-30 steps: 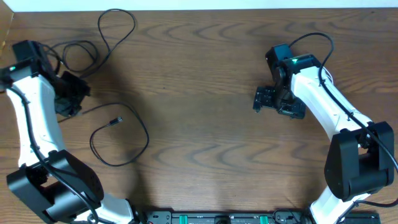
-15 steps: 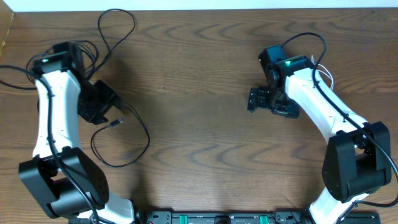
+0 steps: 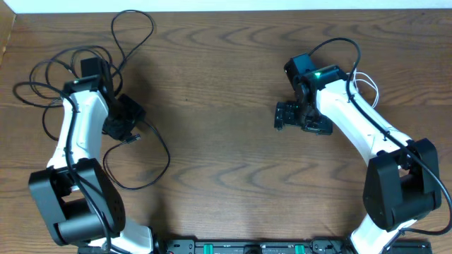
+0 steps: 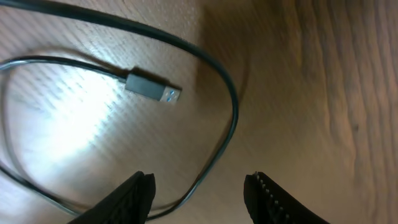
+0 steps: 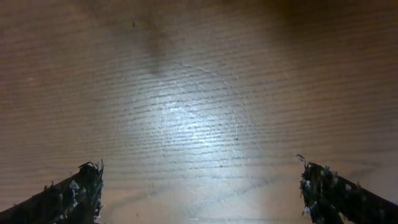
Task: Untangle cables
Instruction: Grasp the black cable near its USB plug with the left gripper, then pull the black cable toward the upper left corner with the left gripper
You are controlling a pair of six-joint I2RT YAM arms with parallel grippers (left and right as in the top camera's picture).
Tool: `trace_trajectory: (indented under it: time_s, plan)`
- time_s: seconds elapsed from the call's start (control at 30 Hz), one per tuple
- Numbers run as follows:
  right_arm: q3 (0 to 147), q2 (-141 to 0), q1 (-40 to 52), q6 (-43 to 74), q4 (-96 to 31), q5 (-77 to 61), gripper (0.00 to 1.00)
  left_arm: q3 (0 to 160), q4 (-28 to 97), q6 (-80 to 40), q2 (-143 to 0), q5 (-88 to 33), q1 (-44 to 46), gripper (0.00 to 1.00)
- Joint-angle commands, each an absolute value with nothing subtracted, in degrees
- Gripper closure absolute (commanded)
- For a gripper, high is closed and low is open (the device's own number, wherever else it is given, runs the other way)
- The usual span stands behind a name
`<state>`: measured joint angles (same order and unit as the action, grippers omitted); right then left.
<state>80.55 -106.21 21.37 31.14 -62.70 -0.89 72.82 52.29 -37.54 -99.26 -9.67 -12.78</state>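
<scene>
black cables [image 3: 167, 155] in loose loops at upper left of overhead frame, L jaws part-open w/ one cable loop passing between tips on the surface [image 4: 298, 93], not gripped, USB plug [image 4: 153, 88] just beyond, R jaws wide over bare wood, well apart from cables

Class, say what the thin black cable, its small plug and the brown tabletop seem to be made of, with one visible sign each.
Thin black cable: likely rubber or plastic sheath, smooth, bends in loose loops. Small plug: dark plastic body, shiny metal-looking tip. Brown tabletop: wood or wood-look laminate, grain lines, slight sheen.
</scene>
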Motion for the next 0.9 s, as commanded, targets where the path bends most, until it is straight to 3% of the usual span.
trace_trajectory:
  time_s: [0.0, 0.67, 0.87]
  plan:
    - [80.23, -105.23, 21.80, 31.24, -61.95, -0.84, 0.01, 70.04, 48.60, -42.37, -100.01, -8.38, -10.76, 0.48]
    - [80.20, -105.23, 21.85, 31.22, -62.33, -0.82, 0.01, 66.98, 33.71, -41.19, -108.22, -3.77, -6.46, 0.50]
    - [80.18, -105.23, 21.85, 31.22, -62.33, -0.80, 0.01, 68.05, 32.86, -40.97, -107.61, -3.81, -6.46, 0.89]
